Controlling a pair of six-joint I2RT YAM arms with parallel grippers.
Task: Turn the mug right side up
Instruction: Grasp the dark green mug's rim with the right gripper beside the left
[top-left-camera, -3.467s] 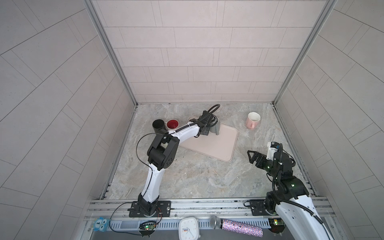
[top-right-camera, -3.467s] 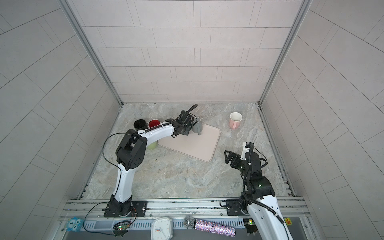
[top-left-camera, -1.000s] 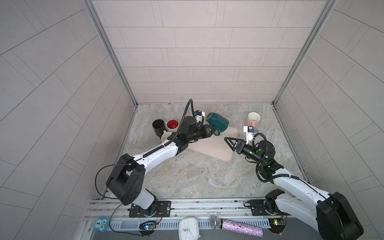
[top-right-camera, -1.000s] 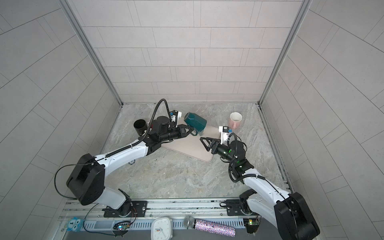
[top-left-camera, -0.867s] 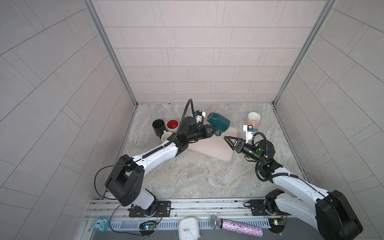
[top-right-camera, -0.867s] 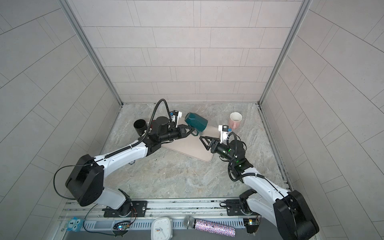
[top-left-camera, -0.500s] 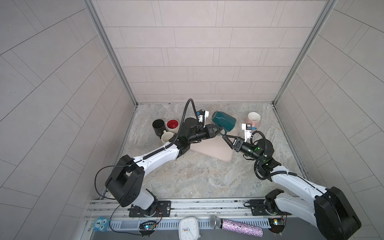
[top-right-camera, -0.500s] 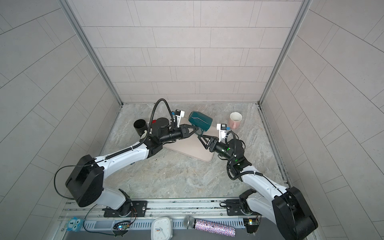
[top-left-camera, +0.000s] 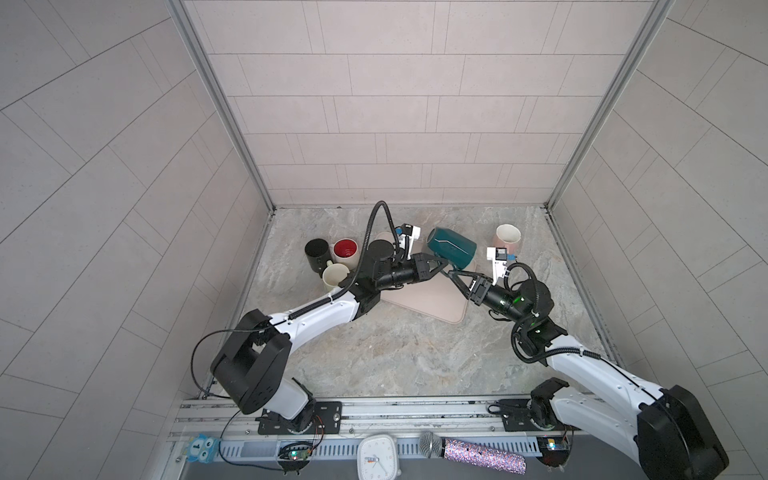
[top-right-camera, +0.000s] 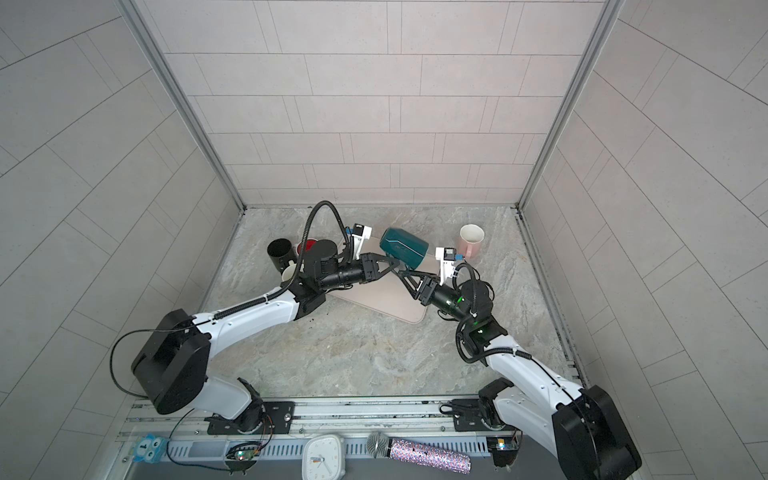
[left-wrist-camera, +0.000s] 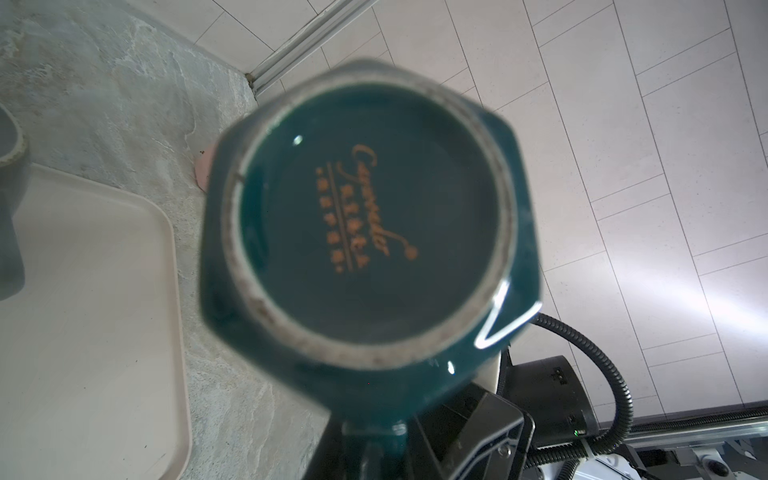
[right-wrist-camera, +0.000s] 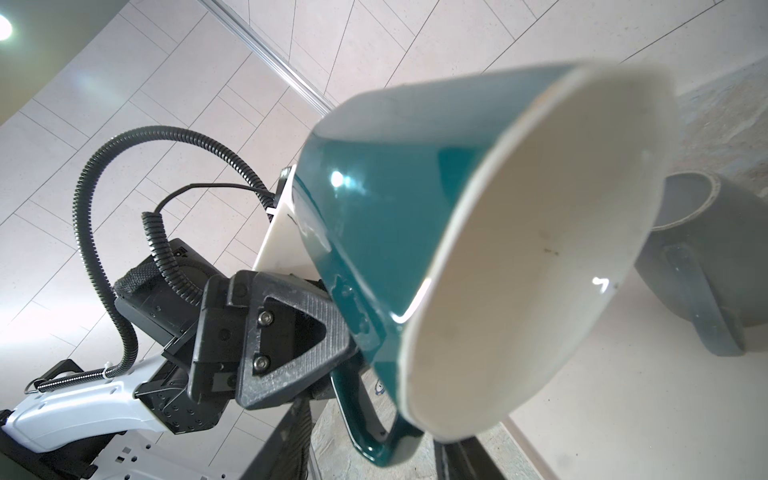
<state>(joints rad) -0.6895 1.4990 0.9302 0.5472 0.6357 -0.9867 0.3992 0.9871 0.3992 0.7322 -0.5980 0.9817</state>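
Note:
The teal mug (top-left-camera: 451, 249) (top-right-camera: 405, 249) hangs on its side in the air above the pink tray (top-left-camera: 432, 301). My left gripper (top-left-camera: 441, 263) (top-right-camera: 392, 262) is shut on its handle (right-wrist-camera: 353, 320). The mug's base (left-wrist-camera: 370, 208) faces the left wrist camera, and its cream inside (right-wrist-camera: 532, 270) faces the right wrist camera. My right gripper (top-left-camera: 451, 274) (top-right-camera: 404, 276) reaches in from the right, just below the mug. It is open, with a finger (right-wrist-camera: 295, 436) on either side of the handle's lower loop (right-wrist-camera: 374, 419) and a gap showing at both.
A grey mug (right-wrist-camera: 706, 257) stands upside down on the tray (left-wrist-camera: 83, 311) behind the teal one. A pink mug (top-left-camera: 506, 239) stands at the back right. A black mug (top-left-camera: 316, 253), a red-lined mug (top-left-camera: 345, 251) and a cream mug (top-left-camera: 336, 277) cluster at the back left.
The left arm carried the mug a little up and to the right. The right gripper moved in under it, and its jaws narrowed around the handle.

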